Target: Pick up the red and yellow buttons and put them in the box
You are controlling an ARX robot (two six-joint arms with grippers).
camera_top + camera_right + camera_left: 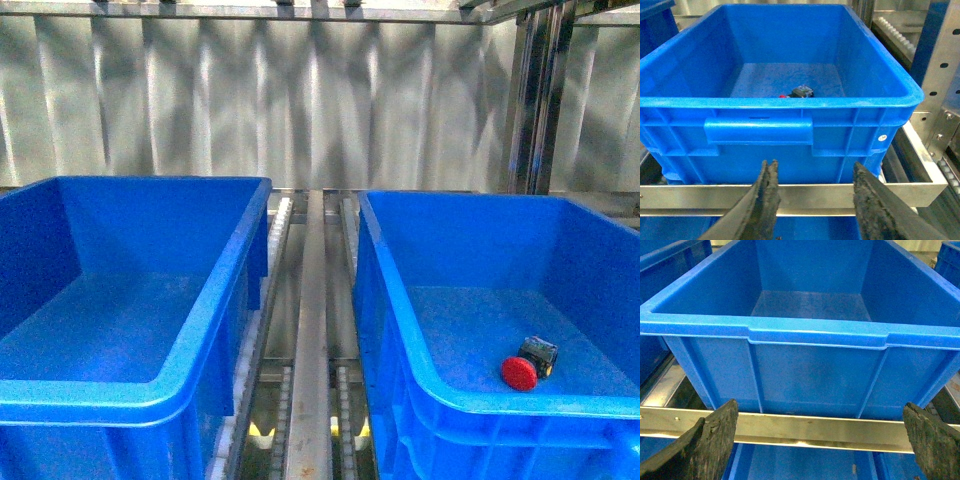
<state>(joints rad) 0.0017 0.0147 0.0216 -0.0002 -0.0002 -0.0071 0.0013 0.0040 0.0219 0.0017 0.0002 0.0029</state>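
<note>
Grey metal wall (300, 100) behind the left box (150, 395) and the right box (395, 290).
Red button (519, 373) lies in the right box, lower right of the frame. Left tool (820, 435) and right tool (815, 192) gape wide, holding nothing.

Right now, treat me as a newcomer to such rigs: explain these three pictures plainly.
This is a robot with two arms, each ending in a gripper. The front picture comes from a camera on its body: two deep bright-blue plastic bins, the left bin and the right bin, flank a grey metal rail. A small push-button switch with a round red cap and dark body lies on the right bin's floor; no yellow one shows. The other pictures come from wrist cameras. The left gripper and the right gripper each face a bin's outer wall, jaws apart, holding nothing.
</note>
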